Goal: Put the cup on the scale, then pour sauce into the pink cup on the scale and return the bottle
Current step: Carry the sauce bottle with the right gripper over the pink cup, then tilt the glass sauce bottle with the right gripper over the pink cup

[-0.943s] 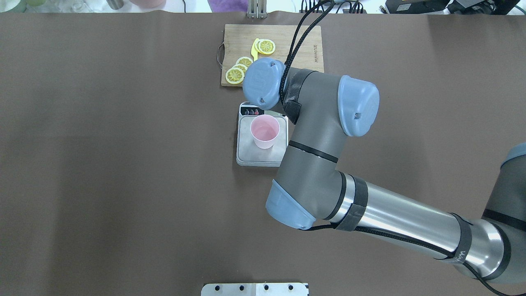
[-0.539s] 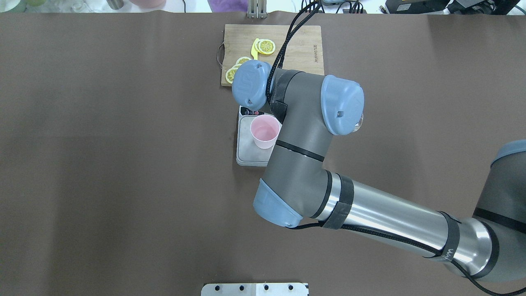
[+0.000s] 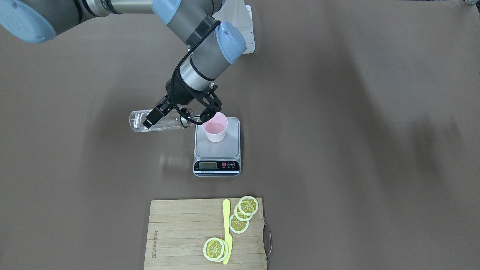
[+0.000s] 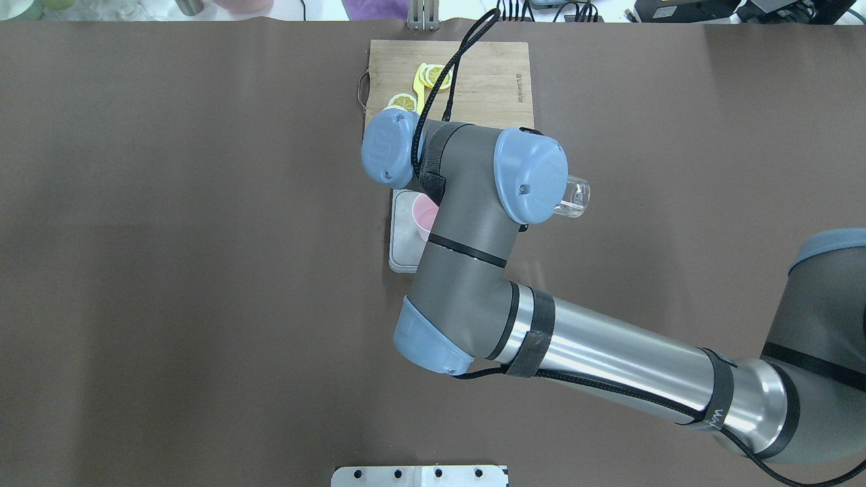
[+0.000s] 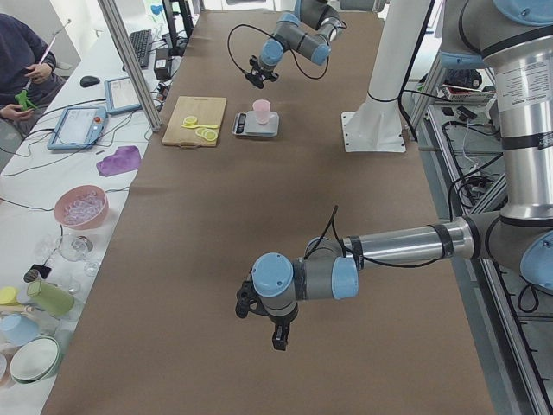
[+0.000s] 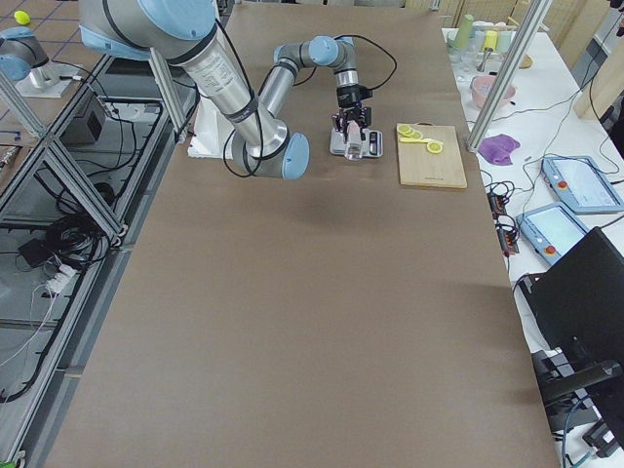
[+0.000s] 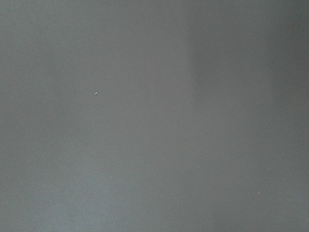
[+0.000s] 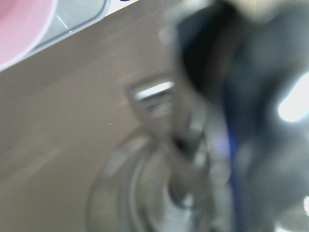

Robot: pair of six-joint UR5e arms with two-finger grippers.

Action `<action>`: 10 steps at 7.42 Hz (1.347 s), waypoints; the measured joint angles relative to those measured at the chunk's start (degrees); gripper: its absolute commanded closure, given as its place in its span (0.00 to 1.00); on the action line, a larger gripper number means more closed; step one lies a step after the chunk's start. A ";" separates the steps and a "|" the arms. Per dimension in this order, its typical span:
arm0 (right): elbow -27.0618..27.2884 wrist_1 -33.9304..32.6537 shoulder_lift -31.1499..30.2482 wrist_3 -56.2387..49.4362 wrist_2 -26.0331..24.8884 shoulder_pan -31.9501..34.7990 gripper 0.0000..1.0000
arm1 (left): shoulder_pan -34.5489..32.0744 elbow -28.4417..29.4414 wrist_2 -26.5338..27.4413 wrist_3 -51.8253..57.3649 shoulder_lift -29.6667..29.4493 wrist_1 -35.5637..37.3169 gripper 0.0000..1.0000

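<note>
The pink cup [image 3: 215, 129] stands upright on the steel scale [image 3: 229, 148], toward its back left part. My right gripper [image 3: 179, 117] is shut on the clear bottle [image 3: 150, 121], which lies about level above the table, its metal spout at the cup's rim. Overhead, my right wrist covers most of the cup [image 4: 422, 212] and scale [image 4: 400, 238]; only the bottle's base [image 4: 574, 199] sticks out. The right wrist view is blurred, with the cup [image 8: 19, 29] at top left. My left gripper [image 5: 275, 327] hangs far off over bare table; it is open.
A bamboo cutting board [image 3: 176, 232] with lemon slices [image 3: 248, 205] and a yellow knife [image 3: 226, 225] lies just beyond the scale's display side. A person [image 5: 22, 60] sits at a side table holding bowls and cups. The foot of a white pillar [image 4: 419, 475] is at the near edge.
My right wrist has swung left in the overhead view, now covering most of the cup and scale. The bottle's base has come out from behind the wrist on its right.
</note>
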 measured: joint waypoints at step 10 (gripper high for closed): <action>-0.08 -1.37 -0.05 0.54 -0.60 -0.45 1.00 | -0.53 1.33 -0.06 -0.09 -0.06 -1.24 0.02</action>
